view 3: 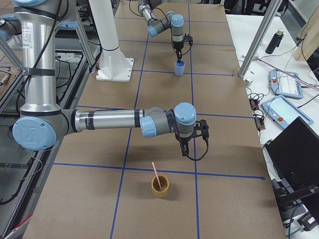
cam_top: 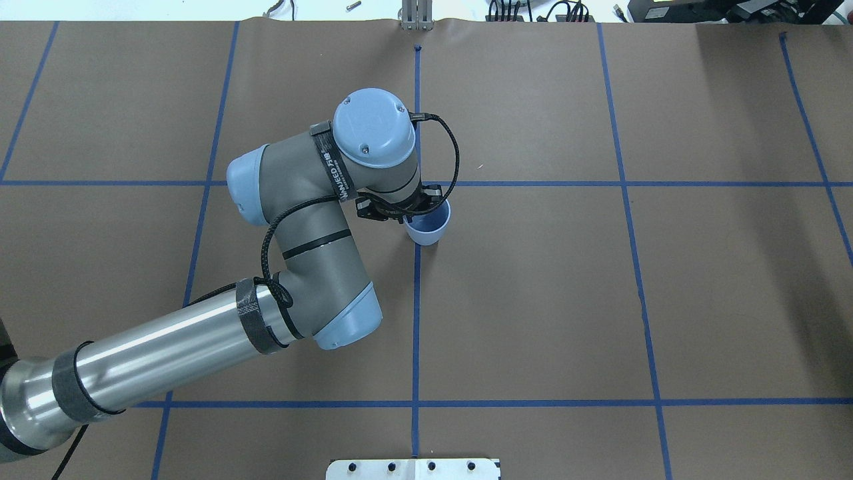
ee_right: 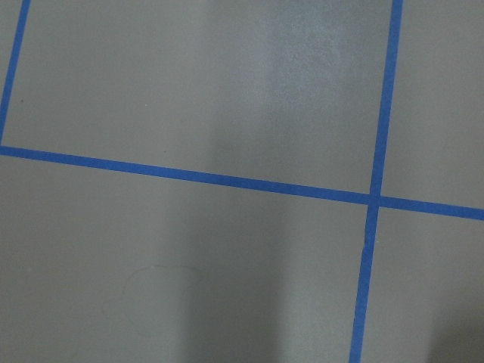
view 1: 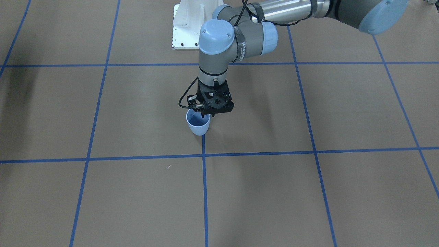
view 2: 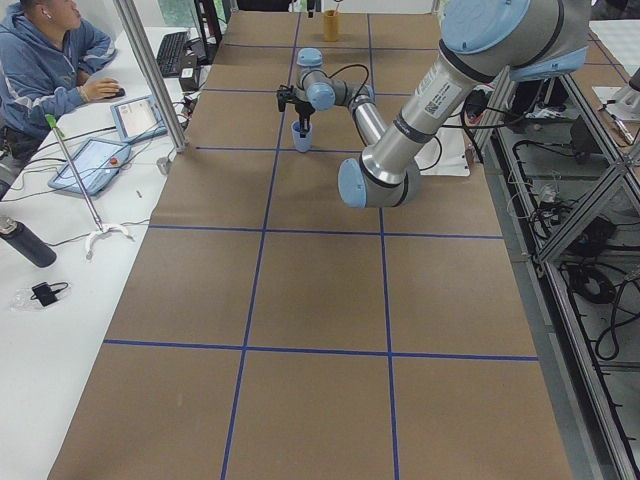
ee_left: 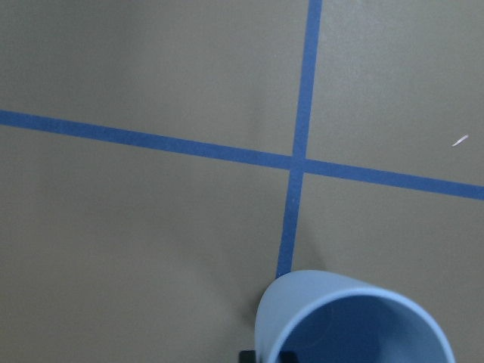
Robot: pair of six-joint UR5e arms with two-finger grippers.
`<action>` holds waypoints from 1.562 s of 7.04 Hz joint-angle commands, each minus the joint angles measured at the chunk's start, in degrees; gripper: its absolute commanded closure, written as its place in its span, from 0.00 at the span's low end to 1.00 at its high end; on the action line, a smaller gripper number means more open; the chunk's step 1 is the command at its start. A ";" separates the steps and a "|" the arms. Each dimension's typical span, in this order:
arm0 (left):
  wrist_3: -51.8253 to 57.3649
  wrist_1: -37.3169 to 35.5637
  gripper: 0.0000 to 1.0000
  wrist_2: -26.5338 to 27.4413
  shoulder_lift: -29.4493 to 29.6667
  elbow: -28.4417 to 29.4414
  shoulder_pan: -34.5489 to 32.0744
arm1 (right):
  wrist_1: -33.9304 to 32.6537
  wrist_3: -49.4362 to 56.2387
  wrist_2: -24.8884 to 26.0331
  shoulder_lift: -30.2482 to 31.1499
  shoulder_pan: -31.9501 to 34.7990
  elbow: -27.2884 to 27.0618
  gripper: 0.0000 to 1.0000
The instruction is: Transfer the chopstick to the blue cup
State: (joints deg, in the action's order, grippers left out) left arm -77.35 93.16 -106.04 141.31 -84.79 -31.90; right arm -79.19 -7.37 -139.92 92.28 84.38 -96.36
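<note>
blue cup [ee_left: 355, 321] fills the left wrist view's bottom edge, upright on the table [view 1: 308, 192]. left gripper [view 1: 205, 114] hangs over its rim, how open its claw is: cannot tell. chopstick [view 3: 156, 175] leans in the tan cup [view 3: 160, 187], near the right gripper [view 3: 185, 149], whose claw is also unreadable.

Blue cup [view 1: 198, 125]: smooth, matt plastic. Table [view 1: 308, 199]: matt brown paper, blue tape lines [view 1: 205, 192]. Left arm [cam_top: 166, 353]: shiny bare metal tube.
</note>
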 commanded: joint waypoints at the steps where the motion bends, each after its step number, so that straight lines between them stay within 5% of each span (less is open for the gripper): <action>1: 0.00 -0.61 0.02 -0.05 -0.07 -2.39 -0.44 | 0.00 -0.01 0.00 0.00 -0.09 0.12 0.00; 3: -0.08 -0.70 0.02 -0.13 -1.47 -5.54 -1.14 | 0.00 -0.01 0.35 0.00 -0.09 0.20 0.00; 5: -0.78 -0.61 0.02 -0.31 -4.80 -9.24 -1.50 | 0.00 -1.51 9.09 0.26 0.26 -1.72 0.00; 6: -0.87 -0.61 0.02 -0.57 -5.34 -9.60 -2.46 | -0.52 -0.90 9.05 0.53 3.66 -1.29 0.00; 9: -0.70 0.09 0.02 -0.49 -7.46 -9.61 -3.87 | -0.27 3.34 8.79 10.51 8.87 -3.21 0.00; 11: -0.09 0.09 0.02 -0.40 -7.98 -9.61 -3.87 | 0.87 -15.04 8.79 14.30 8.88 -7.15 0.00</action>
State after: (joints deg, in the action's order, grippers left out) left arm -77.86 93.20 -106.48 133.74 -94.36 -35.73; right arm -79.17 -12.82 -131.16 103.89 93.13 -100.94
